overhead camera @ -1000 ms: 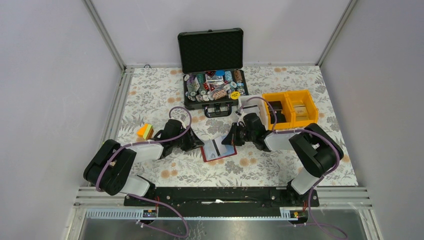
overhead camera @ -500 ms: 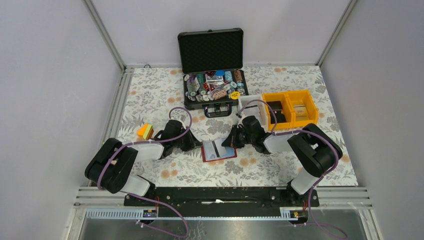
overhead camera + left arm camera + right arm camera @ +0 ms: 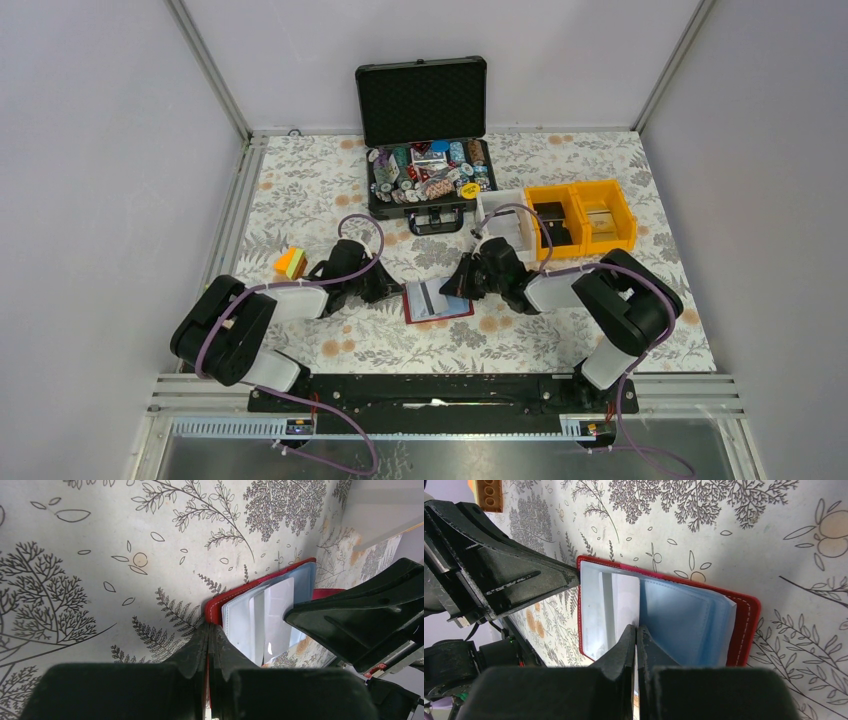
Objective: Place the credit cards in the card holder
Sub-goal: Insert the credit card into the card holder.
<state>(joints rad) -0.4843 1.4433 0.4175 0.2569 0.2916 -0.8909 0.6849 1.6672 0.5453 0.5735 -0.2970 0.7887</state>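
our left fingers (image 3: 192, 652) are clamped shut on the 9 o'clock rim of the open red card holder (image 3: 750, 625), pinning it mid-bench (image 3: 300, 200). reaching in from 3 o'clock, our right fingers (image 3: 624, 652) are pressed together, apparently pinching a grey-white credit card (image 3: 616, 605) beside the blue sleeves. we judge this to be the insertion step. the next move calls for easing the card squarely into a slot with the holder held steady.

Red card holder (image 3: 437, 300) open flat, inner side up, perhaps one pale card (image 3: 621, 600) inside.
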